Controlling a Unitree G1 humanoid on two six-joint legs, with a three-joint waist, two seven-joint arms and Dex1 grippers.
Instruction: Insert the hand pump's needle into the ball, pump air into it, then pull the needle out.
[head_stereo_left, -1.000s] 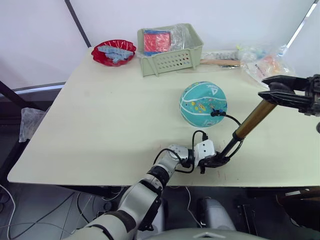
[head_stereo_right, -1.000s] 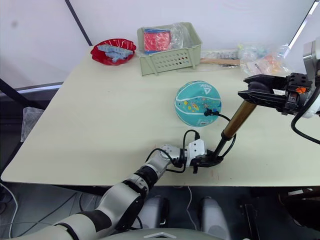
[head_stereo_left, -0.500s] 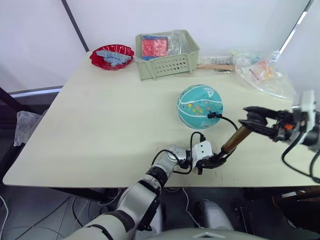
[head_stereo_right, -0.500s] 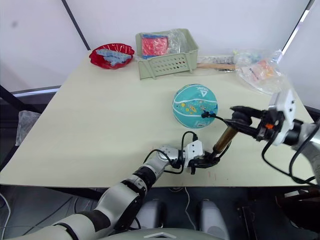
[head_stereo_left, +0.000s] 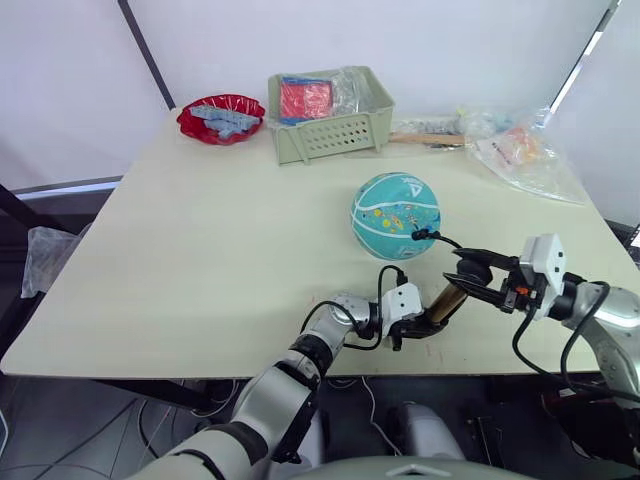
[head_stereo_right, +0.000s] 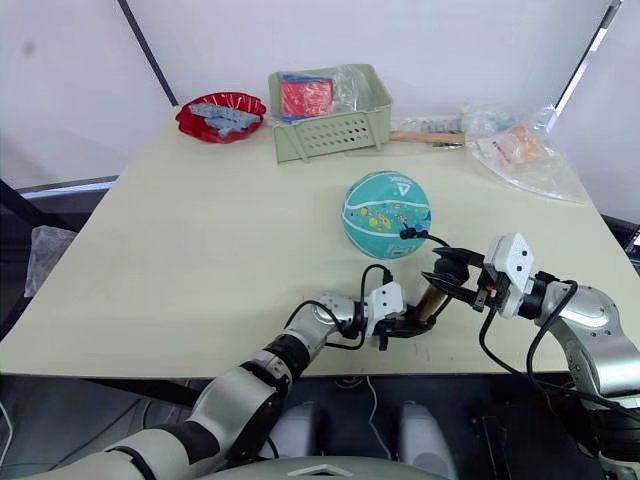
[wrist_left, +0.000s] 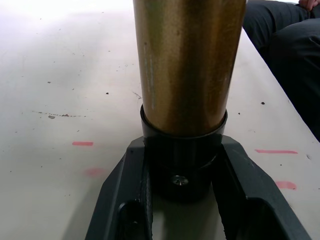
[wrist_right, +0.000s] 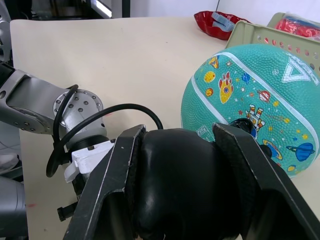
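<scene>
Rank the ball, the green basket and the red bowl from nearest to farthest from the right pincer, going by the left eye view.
1. ball, just beyond the right pincer, mid-table.
2. green basket, at the table's far edge.
3. red bowl, at the far left corner.

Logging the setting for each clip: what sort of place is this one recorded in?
Probably an indoor lab or test room, not a home: a plain pale table against bare white walls, red tape marks on its surface, and assorted props set out along the far edge, a green basket and a red bowl.

A lab: bare table (head_stereo_left: 200, 250) with red marks, white walls, trailing floor cables (head_stereo_left: 60, 440).
</scene>
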